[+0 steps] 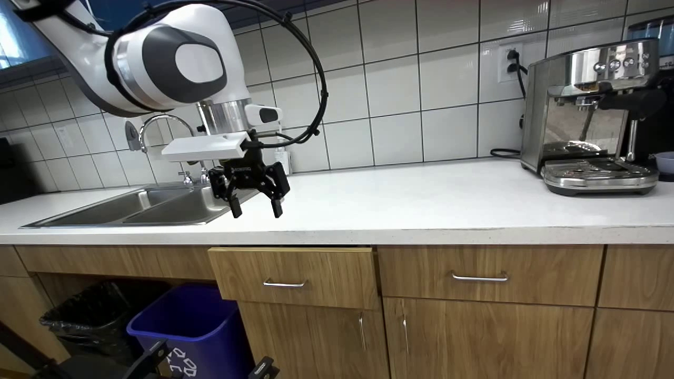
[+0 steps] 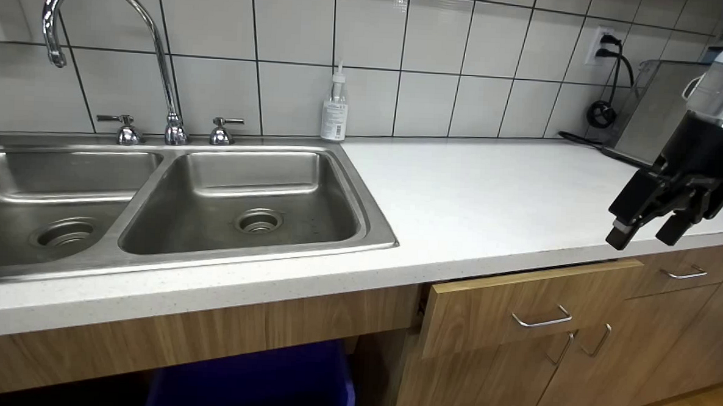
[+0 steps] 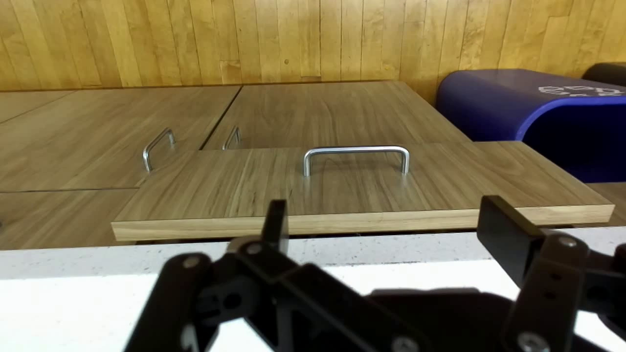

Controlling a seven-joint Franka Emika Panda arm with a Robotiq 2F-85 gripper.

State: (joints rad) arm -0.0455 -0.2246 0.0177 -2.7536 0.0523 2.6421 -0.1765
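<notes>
"Near the front edge of the table point(image 1: 421, 195), above it, I have the hand point(image 1: 256, 209) hanging, fingers point(image 3: 506, 239) spread wide, with nothing between them and nothing touching them that I can see."

"And the drawer point(image 1: 326, 268)?"

"Just below that same edge, standing slightly out from the cabinet point(image 1: 316, 337). The handle point(image 3: 356, 149) runs across the middle of its front."

"What worries you?"

"Depth, first. From these views I can't judge how far past the edge the fingertips reach. If I drop straight down too early, I expect them to strike the table; a little farther out, they could land on the drawer's top or wedge between it and the table."

"Could you bump it?"

"Easily. It may slide on a light push, so a careless nudge toward the cabinet would likely close it."

"And the angle?"

"My other concern. The fingers are spaced along the handle's length, not across it. Squeezing like that, I'd probably skid along it rather than pinch it; turning the hand would lower that risk."

"Anything overhead?"

"That cable loop point(image 1: 323, 95). A big turn could drag it against the tiles point(image 1: 392, 84), and I might not notice until the arm point(image 1: 200, 63) jerks."
</notes>
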